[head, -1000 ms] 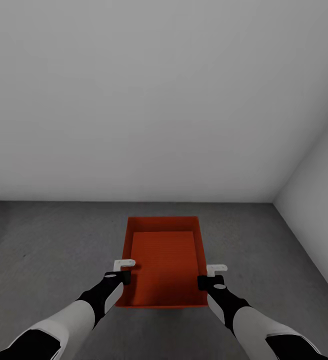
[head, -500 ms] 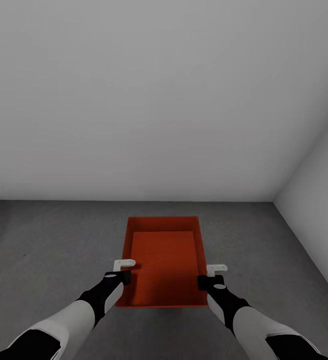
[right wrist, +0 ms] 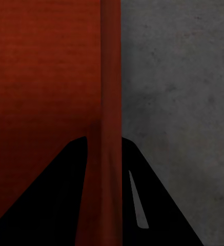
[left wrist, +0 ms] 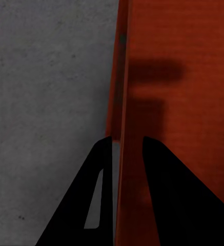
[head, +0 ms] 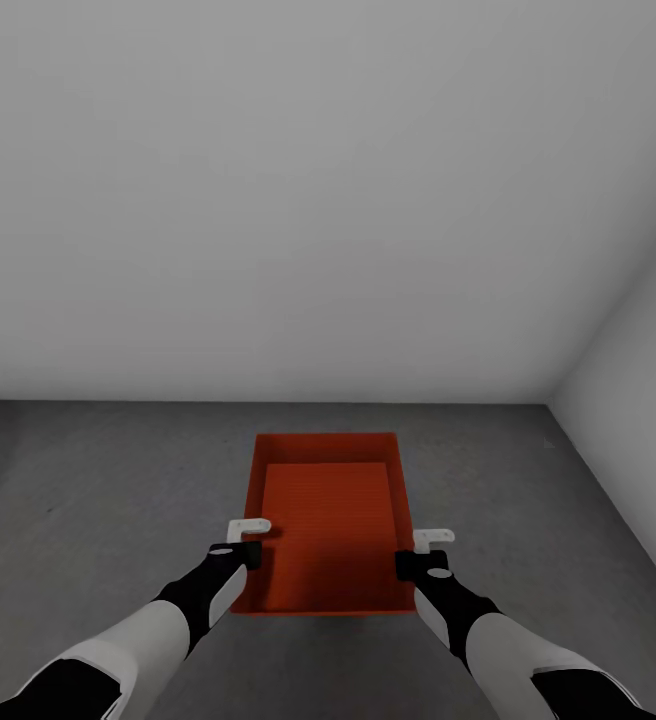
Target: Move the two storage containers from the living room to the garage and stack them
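The left gripper (head: pixel 249 541) pinches the left wall of the storage container (head: pixel 330 520) between its fingers (left wrist: pixel 99 195), and the right gripper (head: pixel 428 550) clamps the right wall likewise. The orange-red bin shows nothing inside, over the floor (head: pixel 98 500) near the grey wall (head: pixel 298 200).

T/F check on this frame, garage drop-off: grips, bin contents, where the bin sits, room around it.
1. The left gripper straddles the left side wall of the storage container, one finger on each side. True.
2. The right gripper hangs free of the container. False: its fingers sit either side of the right wall.
3. A second bin is nested inside the container. False: its ribbed bottom is bare.
4. Dark grey concrete floor lies around the container. True.
5. The container touches the pale wall ahead. False: a strip of floor separates them.
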You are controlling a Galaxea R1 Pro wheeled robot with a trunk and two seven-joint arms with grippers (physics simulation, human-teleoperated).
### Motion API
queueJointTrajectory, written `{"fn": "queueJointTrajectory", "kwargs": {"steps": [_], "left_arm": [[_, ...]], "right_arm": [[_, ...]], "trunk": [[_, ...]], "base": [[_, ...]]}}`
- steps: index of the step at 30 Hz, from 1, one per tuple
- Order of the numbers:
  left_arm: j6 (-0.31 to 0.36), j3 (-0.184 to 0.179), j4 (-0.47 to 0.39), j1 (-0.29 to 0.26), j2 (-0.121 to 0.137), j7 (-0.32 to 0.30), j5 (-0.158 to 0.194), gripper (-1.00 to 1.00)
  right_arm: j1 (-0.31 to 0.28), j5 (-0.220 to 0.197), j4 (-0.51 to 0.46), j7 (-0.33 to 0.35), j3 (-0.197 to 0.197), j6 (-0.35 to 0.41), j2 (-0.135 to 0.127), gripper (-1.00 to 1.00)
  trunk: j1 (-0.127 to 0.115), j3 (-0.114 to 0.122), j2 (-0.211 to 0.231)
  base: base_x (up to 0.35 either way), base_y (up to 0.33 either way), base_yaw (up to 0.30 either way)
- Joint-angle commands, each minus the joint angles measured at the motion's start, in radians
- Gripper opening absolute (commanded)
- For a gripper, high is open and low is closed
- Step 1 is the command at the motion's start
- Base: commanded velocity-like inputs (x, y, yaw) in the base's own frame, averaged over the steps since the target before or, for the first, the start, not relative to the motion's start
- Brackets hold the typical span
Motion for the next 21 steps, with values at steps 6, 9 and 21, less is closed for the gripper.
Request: {"fn": "queueJointTrajectory", "kwargs": {"steps": [6,9,21], "left_arm": [[-0.020,0.060,-0.005,-0.001,0.054,0.017,-0.023,-1.00],[-0.020,0.060,-0.005,-0.001,0.054,0.017,-0.023,-1.00],[-0.020,0.058,-0.007,-0.001,0.053,0.017,-0.023,-1.00]], "right_arm": [[0.000,-0.009,0.003,0.004,0.007,-0.002,0.000,-1.00],[0.000,-0.010,0.003,0.004,0.007,-0.002,0.000,-1.00],[0.000,-0.010,0.003,0.005,0.007,-0.002,0.000,-1.00]], "trunk": [[0.000,-0.001,-0.001],[0.000,-0.001,-0.001],[0.000,-0.001,-0.001]], "base": [[0.052,0.263,0.000],[0.048,0.226,0.000],[0.028,0.027,0.000]]}}
